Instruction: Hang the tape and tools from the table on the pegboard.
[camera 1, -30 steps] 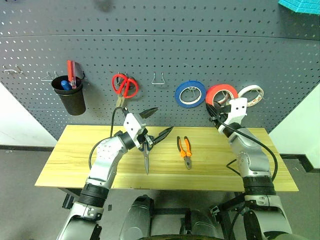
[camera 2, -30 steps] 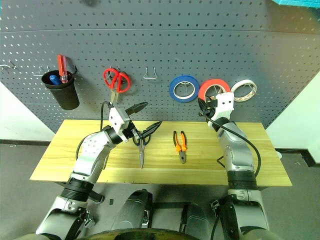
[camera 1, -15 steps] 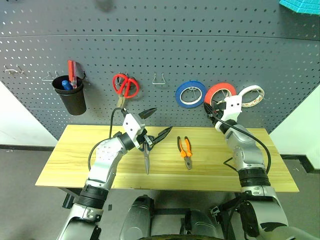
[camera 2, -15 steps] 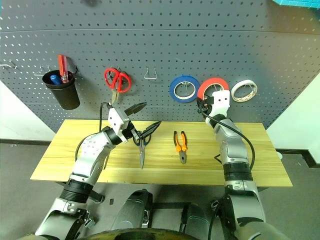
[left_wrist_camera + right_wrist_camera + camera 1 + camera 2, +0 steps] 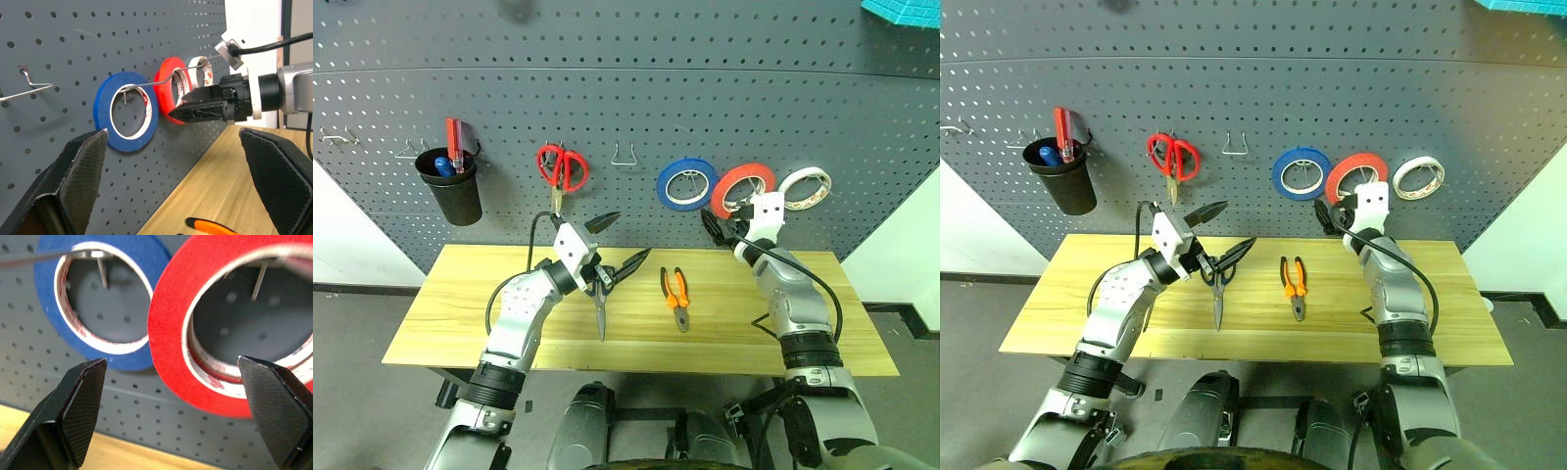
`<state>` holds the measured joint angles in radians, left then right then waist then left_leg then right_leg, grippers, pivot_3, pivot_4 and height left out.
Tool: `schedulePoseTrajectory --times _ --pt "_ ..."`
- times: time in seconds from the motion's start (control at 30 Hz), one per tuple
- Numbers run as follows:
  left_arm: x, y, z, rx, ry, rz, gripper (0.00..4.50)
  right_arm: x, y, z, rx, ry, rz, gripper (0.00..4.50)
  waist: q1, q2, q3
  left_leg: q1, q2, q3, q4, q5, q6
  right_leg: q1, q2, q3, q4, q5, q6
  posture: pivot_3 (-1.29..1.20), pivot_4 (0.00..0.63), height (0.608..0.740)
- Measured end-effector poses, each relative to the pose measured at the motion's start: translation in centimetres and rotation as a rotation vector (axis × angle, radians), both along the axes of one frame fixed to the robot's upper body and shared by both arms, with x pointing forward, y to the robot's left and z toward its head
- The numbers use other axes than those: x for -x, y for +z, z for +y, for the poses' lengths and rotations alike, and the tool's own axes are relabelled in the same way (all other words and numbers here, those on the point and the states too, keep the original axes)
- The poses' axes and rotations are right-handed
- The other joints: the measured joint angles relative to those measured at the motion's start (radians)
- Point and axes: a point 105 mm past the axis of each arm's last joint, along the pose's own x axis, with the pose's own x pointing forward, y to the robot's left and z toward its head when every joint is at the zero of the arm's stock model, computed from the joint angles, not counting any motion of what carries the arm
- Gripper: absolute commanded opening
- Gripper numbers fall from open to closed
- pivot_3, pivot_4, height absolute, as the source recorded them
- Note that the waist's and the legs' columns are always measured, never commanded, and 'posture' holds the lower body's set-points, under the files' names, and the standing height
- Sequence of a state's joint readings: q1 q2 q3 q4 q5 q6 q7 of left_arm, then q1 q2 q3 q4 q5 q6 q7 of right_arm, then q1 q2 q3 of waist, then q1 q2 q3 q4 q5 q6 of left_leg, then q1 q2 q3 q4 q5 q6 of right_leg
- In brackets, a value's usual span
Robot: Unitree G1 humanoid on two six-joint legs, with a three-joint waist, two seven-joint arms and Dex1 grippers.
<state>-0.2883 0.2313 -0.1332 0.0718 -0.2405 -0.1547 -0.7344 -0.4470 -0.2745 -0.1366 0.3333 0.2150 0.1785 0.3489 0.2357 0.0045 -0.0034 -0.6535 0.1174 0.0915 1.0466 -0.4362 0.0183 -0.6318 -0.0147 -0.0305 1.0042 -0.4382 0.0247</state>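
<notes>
The red-orange tape (image 5: 742, 188) hangs on a wire hook of the pegboard (image 5: 636, 88), between the blue roll (image 5: 686, 183) and the smaller pale-cored roll (image 5: 804, 186). The right gripper (image 5: 717, 228) is just below and in front of it, its fingers (image 5: 80, 401) spread wide on either side of the ring's lower edge without touching it.

A black cup (image 5: 449, 186) hangs at the board's left end with a red screwdriver (image 5: 454, 145) and a blue one (image 5: 441, 164) standing in it. Red-handled scissors (image 5: 561, 168) hang further right, and next to them is a bare wire hook (image 5: 625, 154).

On the tabletop (image 5: 450, 313) lie the dark-handled scissors (image 5: 601, 299), blades pointing toward the near edge, and the orange-and-black pliers (image 5: 675, 294) well apart to their right. The left gripper (image 5: 619, 240) hovers above the scissors' handles, its fingers (image 5: 604, 221) spread wide and holding nothing.
</notes>
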Motion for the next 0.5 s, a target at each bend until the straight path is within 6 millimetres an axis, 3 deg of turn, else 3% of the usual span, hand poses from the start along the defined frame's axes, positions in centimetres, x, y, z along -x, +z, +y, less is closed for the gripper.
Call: schedulePoseTrajectory --times 0.13,0.37,0.5 --pt "0.2 0.0 0.0 -0.004 -0.004 0.002 4.5 1.8 0.1 1.6 0.008 0.099 0.027 4.48 0.0 0.0 0.0 0.0 0.0 -0.001 0.0 0.0 0.0 0.0 0.0 0.0 0.0 0.0 0.0 0.37 0.007 0.629" --pt "0.5 -0.5 0.7 -0.027 0.012 0.017 4.5 6.3 4.8 3.2 0.054 0.248 -0.023 4.48 0.025 0.0 0.0 0.0 -0.001 -0.005 0.0 0.0 0.0 0.004 0.001 -0.001 -0.006 0.0 0.0 0.35 0.016 0.629" --pt "0.6 -1.1 1.0 -0.031 0.023 0.04 4.5 7.8 4.8 4.1 0.065 0.269 0.015 4.48 0.03 0.0 0.0 0.0 -0.002 -0.006 0.0 0.0 0.0 0.006 0.001 -0.002 -0.007 0.0 0.0 0.35 0.022 0.629"
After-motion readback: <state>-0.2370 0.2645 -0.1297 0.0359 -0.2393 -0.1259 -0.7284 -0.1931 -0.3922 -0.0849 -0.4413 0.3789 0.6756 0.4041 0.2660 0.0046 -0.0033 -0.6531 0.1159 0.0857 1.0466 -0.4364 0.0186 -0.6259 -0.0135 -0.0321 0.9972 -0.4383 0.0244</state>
